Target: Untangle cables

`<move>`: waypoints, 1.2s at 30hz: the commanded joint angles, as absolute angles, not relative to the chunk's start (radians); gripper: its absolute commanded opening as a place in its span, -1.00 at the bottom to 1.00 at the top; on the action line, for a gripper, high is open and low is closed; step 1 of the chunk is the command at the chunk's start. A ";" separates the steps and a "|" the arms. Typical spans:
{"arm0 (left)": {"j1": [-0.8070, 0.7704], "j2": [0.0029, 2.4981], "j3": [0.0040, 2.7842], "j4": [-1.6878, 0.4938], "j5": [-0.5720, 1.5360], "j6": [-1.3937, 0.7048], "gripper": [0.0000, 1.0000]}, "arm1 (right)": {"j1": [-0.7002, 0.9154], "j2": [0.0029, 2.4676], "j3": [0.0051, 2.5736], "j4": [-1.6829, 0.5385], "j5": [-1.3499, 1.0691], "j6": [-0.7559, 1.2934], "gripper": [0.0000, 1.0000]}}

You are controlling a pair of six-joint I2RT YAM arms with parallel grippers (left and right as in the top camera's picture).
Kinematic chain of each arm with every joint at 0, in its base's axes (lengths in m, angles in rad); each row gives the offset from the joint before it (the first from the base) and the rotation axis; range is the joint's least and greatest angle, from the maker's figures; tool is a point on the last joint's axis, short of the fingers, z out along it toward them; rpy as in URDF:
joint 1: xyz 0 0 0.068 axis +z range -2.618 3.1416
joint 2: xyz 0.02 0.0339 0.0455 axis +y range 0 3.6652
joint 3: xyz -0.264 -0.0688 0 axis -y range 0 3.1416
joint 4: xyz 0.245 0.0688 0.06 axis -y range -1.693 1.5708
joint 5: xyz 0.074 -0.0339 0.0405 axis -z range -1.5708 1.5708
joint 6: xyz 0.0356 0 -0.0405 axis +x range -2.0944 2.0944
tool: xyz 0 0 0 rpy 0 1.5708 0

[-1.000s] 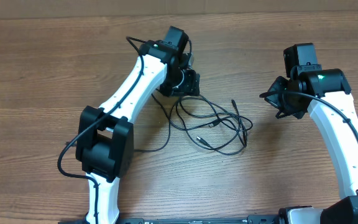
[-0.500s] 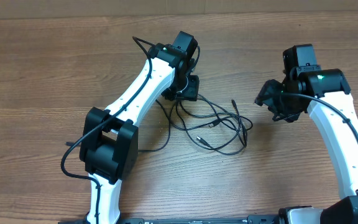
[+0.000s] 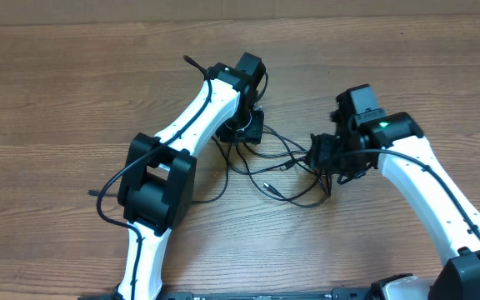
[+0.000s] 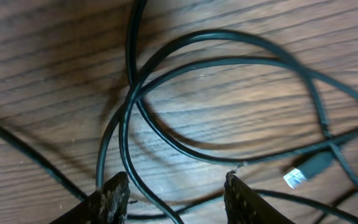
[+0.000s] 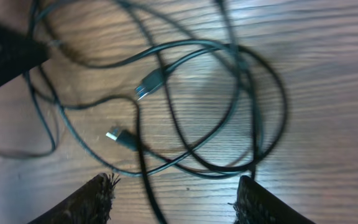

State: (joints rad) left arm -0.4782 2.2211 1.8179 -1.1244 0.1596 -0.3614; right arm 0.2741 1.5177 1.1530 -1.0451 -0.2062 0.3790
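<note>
**Closing in on the tangle from both sides**

Hovering over the cables point(image 3: 290, 167), both arms are at the reach-and-pick step; nothing is grasped yet. The cables lie in a loose knot of overlapping black loops in the middle of the tabletop point(image 3: 57, 100), between the two arms.

The left gripper point(image 4: 178, 199) hangs over the far-left edge of the knot. Its jaws are spread, with two strands curving across the gap below them. Whether the tips touch a strand cannot be told. The right gripper point(image 5: 176, 202) is over the right side of the knot, with its jaws also spread wide and holding nothing. Beneath it are several crossing loops and two silver plug tips, the upper plug point(image 5: 149, 83) and the lower plug point(image 5: 120, 135).

The next move probably calls for each arm to pinch a different strand and draw them apart. A free plug end looks like the safest pick, since pulling on a mid-loop could tighten the crossings.

The tabletop is brown wood-grain laminate, flat and bare apart from the arms and wires. Little of the room shows: only a paler brown strip point(image 3: 348, 8) past the far edge, which I cannot identify.
</note>
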 commanded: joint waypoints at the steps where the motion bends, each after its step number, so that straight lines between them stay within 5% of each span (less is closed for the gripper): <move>1: -0.478 2.268 1.807 -1.129 0.150 -0.363 0.01 | 0.310 1.506 1.135 -1.024 -0.230 0.281 0.25; 11: -0.478 2.314 1.807 -1.134 0.150 -0.362 0.03 | 0.331 1.506 1.054 -0.937 -0.211 0.279 0.11; 19: -0.478 2.315 1.807 -1.134 0.151 -0.359 -0.04 | 0.331 1.506 1.032 -0.881 -0.200 0.284 -0.93; 21: -0.478 2.314 1.807 -1.139 0.170 -0.336 -0.01 | 0.331 1.506 1.032 -0.872 -0.207 0.290 -0.92; 23: -0.474 2.312 1.810 -1.149 0.230 -0.287 0.36 | 0.331 1.506 1.032 -0.865 -0.229 0.300 -0.93; 25: -0.467 2.305 1.811 -1.152 0.304 -0.231 0.48 | 0.331 1.506 1.032 -0.861 -0.240 0.310 -0.93; 36: -0.364 2.227 1.833 -1.219 0.675 -0.011 0.51 | 0.331 1.506 1.032 -0.838 -0.238 0.395 -0.93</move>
State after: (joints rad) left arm -0.3927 2.2921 1.8172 -1.1995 0.4915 -0.1349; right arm 0.3233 1.5177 1.0336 -0.8543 -0.2317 0.3325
